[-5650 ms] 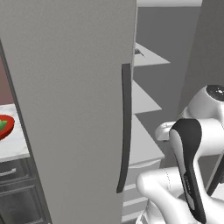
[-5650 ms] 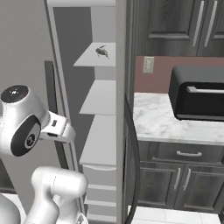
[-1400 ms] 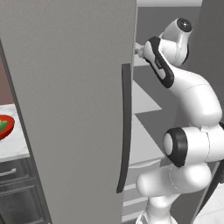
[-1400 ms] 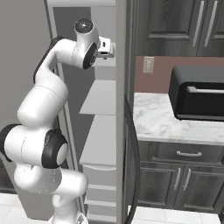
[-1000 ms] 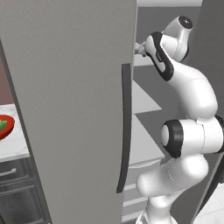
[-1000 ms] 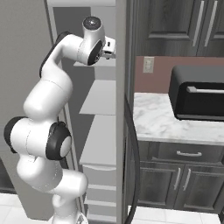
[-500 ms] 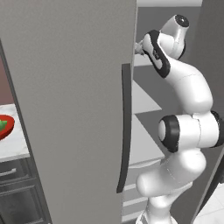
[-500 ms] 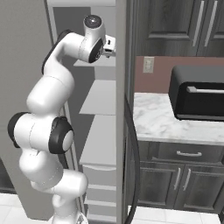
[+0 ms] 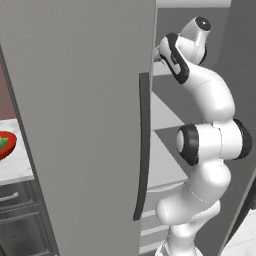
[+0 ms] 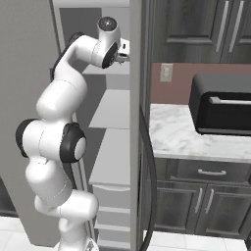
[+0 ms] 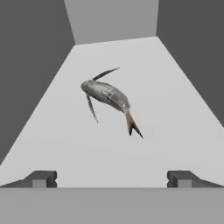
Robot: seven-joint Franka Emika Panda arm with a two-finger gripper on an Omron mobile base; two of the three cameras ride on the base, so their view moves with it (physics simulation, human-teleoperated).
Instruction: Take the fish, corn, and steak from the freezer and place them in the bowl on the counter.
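Observation:
A grey fish [image 11: 107,96] with a brownish tail lies on the freezer's pale upper shelf [image 11: 175,131], just ahead of my gripper [image 11: 113,178]. The gripper is open, its two dark fingertips [image 11: 43,177] spread wide with nothing between them. My arm reaches up into the freezer, and the hand [image 10: 122,51] is at the top shelf. The freezer door [image 9: 75,125] with its long dark handle [image 9: 144,145] stands open on the left. The red bowl [image 9: 5,144] sits on the white counter [image 9: 15,170] at the far left. Corn and steak are out of view.
The open door stands between my arm and the bowl's counter. Lower shelves [image 10: 115,110] and drawers [image 10: 115,201] fill the freezer below my hand. To the right, a black appliance [image 10: 220,110] sits on another marble top [image 10: 181,139] over dark cabinets.
My arm has risen from low by the base to the freezer's top shelf. Over the last second the hand edged slightly further in. The gripper stayed open and the fish has not moved.

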